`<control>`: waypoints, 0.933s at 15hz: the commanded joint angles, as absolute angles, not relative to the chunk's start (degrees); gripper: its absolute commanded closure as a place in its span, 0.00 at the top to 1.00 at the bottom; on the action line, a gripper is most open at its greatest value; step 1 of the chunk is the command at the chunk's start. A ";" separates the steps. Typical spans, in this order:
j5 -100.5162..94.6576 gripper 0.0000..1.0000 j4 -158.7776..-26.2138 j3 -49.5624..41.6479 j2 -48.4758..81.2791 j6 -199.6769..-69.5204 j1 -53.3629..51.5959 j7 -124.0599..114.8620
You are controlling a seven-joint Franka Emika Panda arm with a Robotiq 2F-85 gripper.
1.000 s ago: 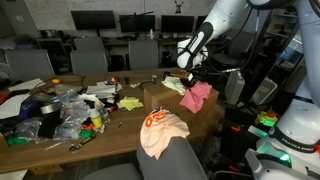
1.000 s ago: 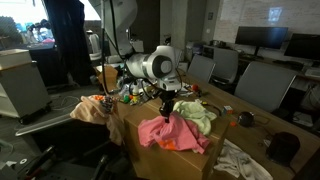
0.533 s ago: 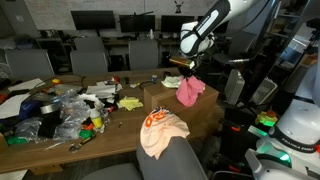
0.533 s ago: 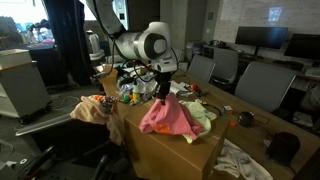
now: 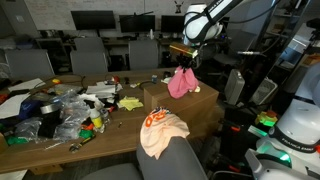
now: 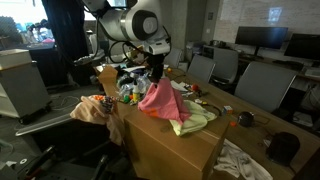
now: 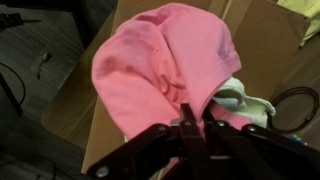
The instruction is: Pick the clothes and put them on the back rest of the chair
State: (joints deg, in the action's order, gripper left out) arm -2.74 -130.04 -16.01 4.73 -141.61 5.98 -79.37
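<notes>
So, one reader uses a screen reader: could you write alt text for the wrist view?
A pink garment hangs pinched in the robot's fingers above a brown cardboard box. A pale green cloth lies on the box beside it, with dark floor at the left.

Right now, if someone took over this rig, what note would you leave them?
Gripper: shut on the pink cloth, which hangs over the box.
Done: an orange-white cloth is draped on the chair back.
Left: carry the pink cloth to the chair back and drape it there. After that, a green cloth is lying on the box.
</notes>
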 commanded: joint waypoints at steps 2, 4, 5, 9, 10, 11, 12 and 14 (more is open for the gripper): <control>-3.18 0.03 -132.33 -12.47 -2.82 -142.55 6.34 -76.84; -3.54 0.03 -131.88 -10.69 -5.50 -142.06 6.16 -75.49; -3.57 0.03 -131.67 -9.82 -6.68 -141.80 6.19 -74.72; -4.19 0.03 -130.37 -6.19 -11.73 -140.49 6.33 -71.83; -4.38 0.03 -129.85 -5.39 -12.48 -140.27 6.45 -71.16; -4.10 0.03 -129.66 -4.70 -13.47 -139.87 6.48 -70.32; -3.98 0.03 -129.36 -4.04 -14.41 -139.54 6.48 -69.47; -4.25 0.03 -128.71 -2.81 -15.65 -139.16 6.64 -68.20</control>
State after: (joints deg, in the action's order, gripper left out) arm -3.24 -129.88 -4.60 -13.02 -140.61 5.94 -70.66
